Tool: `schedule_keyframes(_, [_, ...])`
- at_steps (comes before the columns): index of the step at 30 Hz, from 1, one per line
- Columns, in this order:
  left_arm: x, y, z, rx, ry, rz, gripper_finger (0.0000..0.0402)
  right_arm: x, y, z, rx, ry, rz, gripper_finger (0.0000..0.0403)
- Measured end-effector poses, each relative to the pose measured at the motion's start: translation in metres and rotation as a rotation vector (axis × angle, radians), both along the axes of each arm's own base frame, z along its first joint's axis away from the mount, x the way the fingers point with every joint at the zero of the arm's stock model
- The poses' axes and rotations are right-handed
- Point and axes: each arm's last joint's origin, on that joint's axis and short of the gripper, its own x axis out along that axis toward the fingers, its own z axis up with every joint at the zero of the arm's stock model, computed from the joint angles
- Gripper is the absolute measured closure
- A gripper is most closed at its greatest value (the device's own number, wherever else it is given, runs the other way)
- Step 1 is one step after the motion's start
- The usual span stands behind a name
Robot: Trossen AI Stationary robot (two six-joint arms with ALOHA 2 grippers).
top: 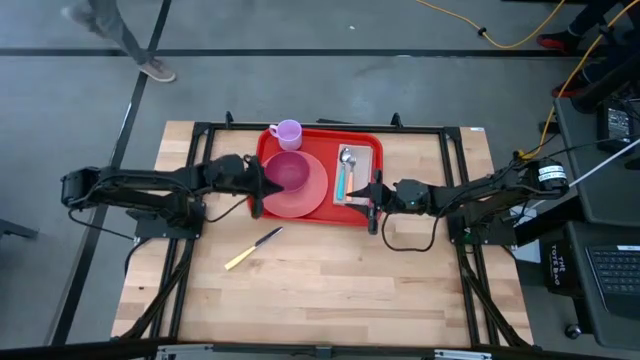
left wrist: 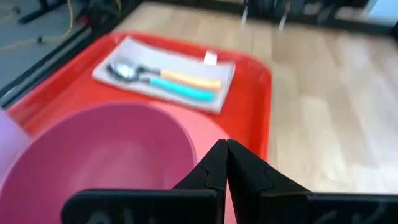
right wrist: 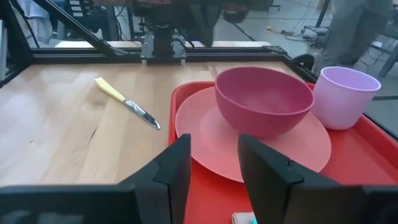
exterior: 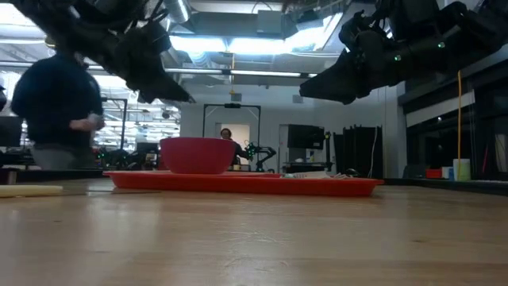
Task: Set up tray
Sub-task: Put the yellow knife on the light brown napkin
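Right now the tray (top: 322,140) sits at the far middle of the wooden table (top: 330,290), already carrying most of a place setting. A salmon-pink plate (top: 312,195) lies on its left half with a magenta bowl (top: 288,170) resting on it, a lilac cup (top: 289,131) stands in the far left corner, and a grey napkin (top: 365,160) on the right half holds a teal-handled spoon and an orange-handled utensil side by side. Only the yellow-handled knife (top: 253,248) remains off the tray, lying on the bare wood near the tray's front left corner.

The left gripper (top: 262,180) hovers above the left edge of the tray, next to the bowl, its fingers pressed together and holding nothing. The right gripper (top: 374,192) waits at the right front edge of the tray beside the napkin, its fingers parted to a medium gap with nothing between them.

The risks, as I judge them, come from the knife and the crowding. It lies flat on the wood, so a pinch could slip off the thin blade or push it away. The left gripper is close to the bowl, and a careless swing toward the knife could clip the rim and slide the bowl off centre or tip the cup. Setting the knife on the napkin could also knock the spoon out of line.
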Motion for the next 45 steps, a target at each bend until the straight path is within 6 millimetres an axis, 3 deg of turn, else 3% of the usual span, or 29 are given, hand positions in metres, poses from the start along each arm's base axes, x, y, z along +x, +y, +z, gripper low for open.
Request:
schedule_keyframes(9, [0.000, -0.049, 0.026, 0.057, 0.283, 0.060, 0.0399, 0.000, 0.000, 0.000, -0.025, 0.003, 0.004, 0.0265])
schedule_keyframes(15, [-0.005, -0.081, 0.041, 0.001, 0.324, -0.007, 0.0401, 0.000, 0.000, 0.000, -0.024, 0.004, 0.004, 0.0265])
schedule_keyframes(25, [-0.018, -0.116, 0.057, -0.105, 0.470, 0.115, 0.0399, 0.000, 0.000, -0.001, -0.023, 0.013, 0.003, 0.0265])
schedule_keyframes(34, [-0.010, -0.129, 0.046, -0.170, 0.788, 0.259, 0.0398, 0.000, -0.001, -0.002, -0.027, 0.029, -0.001, 0.0265])
schedule_keyframes(45, [0.005, -0.137, 0.025, -0.120, 0.929, 0.199, 0.0397, 0.000, -0.002, -0.002, -0.078, 0.036, 0.008, 0.0265])
